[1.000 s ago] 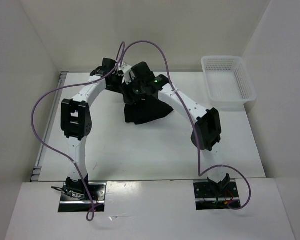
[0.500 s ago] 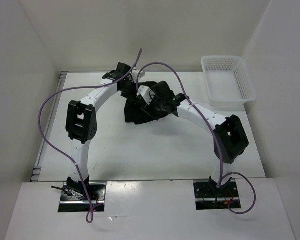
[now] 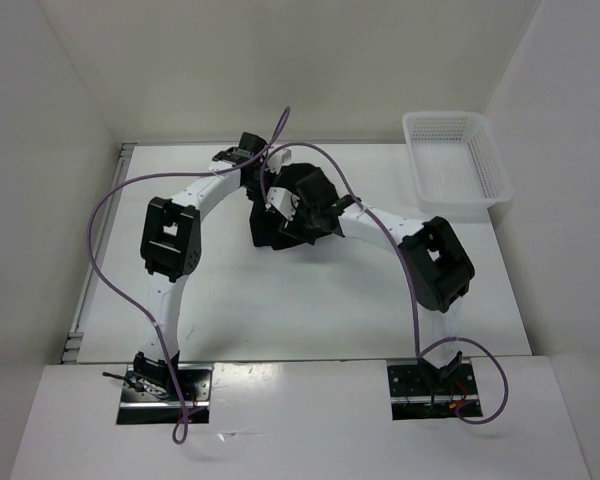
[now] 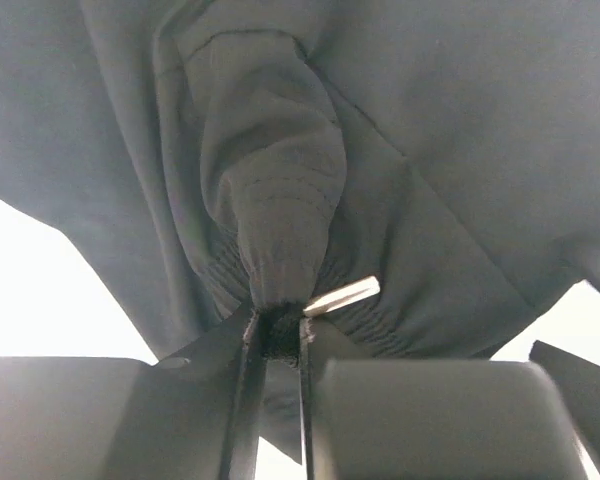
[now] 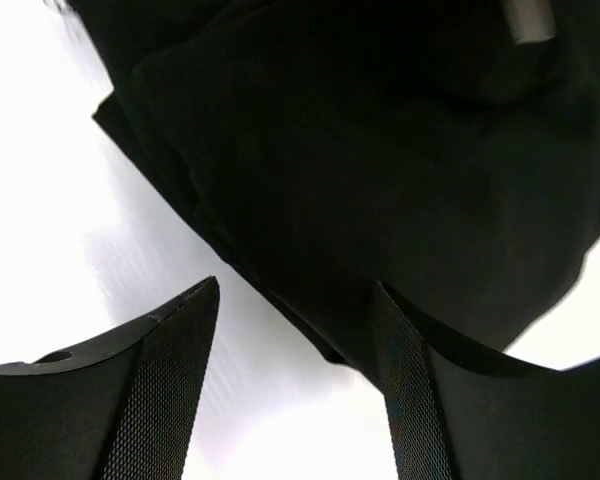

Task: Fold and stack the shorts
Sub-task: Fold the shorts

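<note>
L gripper (image 4: 276, 335) is nearly closed, pinching a bunched, gathered fold of the shorts (image 4: 270, 190) between its tips. R gripper (image 5: 295, 340) is wide open w/ nothing in it. It hovers over a lower edge of the cloth, with one tip over cloth and the other over bare surface.

Table (image 3: 280, 300): white. Both arms reach in from the near edge and meet over its middle-rear.

Shorts: one crumpled black heap under the two wrists, not flat and no clean fold showing. The part L holds looks lifted and drapes away from the pinch.

Basket (image 3: 458, 165): white mesh at the rear right corner, well apart from the cloth, and it looks empty.

Tag (image 4: 342, 295): a small pale strip on the cloth just beside L's pinch, prob. a label.

Step, as I read it: early on – getting a two-point hold so the heap can be spread before any fold. Next, R prob. needs to drop onto that edge and close on it, away from L's pinch. The arms can then draw apart and pull the cloth flat. Risk: R grabs several layers, or only air.

Views: top gives the layout, basket and arm poses, but the wrists hide both jaw gaps. L wrist alone shows the pinch and tag – R wrist alone shows the open jaws and the free edge.
</note>
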Controlling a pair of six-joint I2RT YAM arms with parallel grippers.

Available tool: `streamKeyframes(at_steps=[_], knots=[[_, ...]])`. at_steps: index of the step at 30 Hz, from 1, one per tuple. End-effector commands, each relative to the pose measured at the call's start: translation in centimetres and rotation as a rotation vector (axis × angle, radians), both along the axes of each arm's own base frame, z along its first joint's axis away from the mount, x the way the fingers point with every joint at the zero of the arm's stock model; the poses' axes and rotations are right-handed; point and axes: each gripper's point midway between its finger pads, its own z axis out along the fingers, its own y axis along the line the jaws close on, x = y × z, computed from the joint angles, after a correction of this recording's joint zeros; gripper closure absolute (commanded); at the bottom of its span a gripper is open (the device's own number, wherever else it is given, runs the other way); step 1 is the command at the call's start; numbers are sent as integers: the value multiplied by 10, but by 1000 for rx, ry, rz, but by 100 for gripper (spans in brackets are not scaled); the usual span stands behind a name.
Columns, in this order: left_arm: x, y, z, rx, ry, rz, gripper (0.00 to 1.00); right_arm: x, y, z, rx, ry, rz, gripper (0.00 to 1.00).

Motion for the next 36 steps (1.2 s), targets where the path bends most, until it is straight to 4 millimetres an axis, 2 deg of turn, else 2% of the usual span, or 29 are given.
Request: streamKeyframes(at_steps=[1, 2, 3, 4, 5, 7, 8, 9, 11, 13, 15, 16, 19, 20, 22, 23, 26, 27, 28, 29, 30, 31, 33, 34, 35, 36], knots=[[16, -11, 43, -47, -100, -17, 82, 7, 11, -4, 6, -37, 59, 32], [18, -12, 47, -51, -111, -17, 86, 8, 18, -7, 9, -41, 68, 35], [16, -14, 59, -67, -119, -26, 88, 10, 18, -5, 9, -52, 62, 36], [15, -18, 74, -90, -135, -38, 90, 10, 17, -13, 0, -40, 62, 38], [15, -19, 85, -105, -155, -44, 92, 9, 17, -20, -14, -32, 69, 46], [12, -21, 90, -113, -145, -52, 96, 11, 18, -21, -14, -31, 69, 59], [14, -21, 101, -121, -168, -53, 97, 12, 18, -21, -18, -36, 76, 74], [12, -21, 100, -118, -160, -53, 98, 12, 18, -21, -18, -36, 76, 81], [16, -22, 111, -126, -186, -54, 98, 12, 17, -21, -18, -34, 61, 95], [24, -16, 108, -116, -192, -35, 98, 11, 18, -17, -6, -37, 68, 100], [35, -8, 111, -104, -214, -9, 98, 6, 17, -21, -15, -11, 75, 100], [42, -1, 105, -94, -211, 9, 98, 4, 19, -21, -6, -5, 86, 100], [57, 6, 111, -84, -246, 35, 98, 1, 22, -7, 15, 2, 104, 100], [61, 10, 106, -82, -242, 44, 97, -4, 29, -2, 30, 0, 125, 100], [67, 10, 99, -73, -245, 52, 95, -6, 30, 0, 36, 16, 123, 100], [71, 13, 93, -55, -249, 66, 93, -7, 31, 4, 51, 17, 123, 100], [75, 25, 56, -2, -198, 100, 92, -13, 36, 9, 70, 37, 116, 100], [75, 27, 47, 11, -189, 106, 91, -12, 39, 24, 100, 22, 115, 98], [75, 27, 36, 15, -174, 106, 89, -15, 38, 26, 105, 32, 104, 97], [76, 38, 30, 46, -168, 133, 88, -17, 40, 34, 123, 37, 108, 96], [74, 41, 21, 59, -156, 138, 86, -18, 44, 50, 159, 25, 113, 93], [75, 43, 18, 69, -161, 146, 83, -22, 45, 53, 185, 51, 92, 86], [77, 52, 8, 115, -161, 175, 67, -20, 47, 67, 243, 68, 66, 76], [76, 55, 4, 130, -156, 183, 60, -21, 45, 74, 290, 100, 16, 64], [77, 57, 4, 140, -159, 190, 55, -16, 44, 81, 328, 109, -14, 59], [81, 65, 5, 154, -172, 212, 39, -5, 34, 85, 351, 115, -67, 57]])
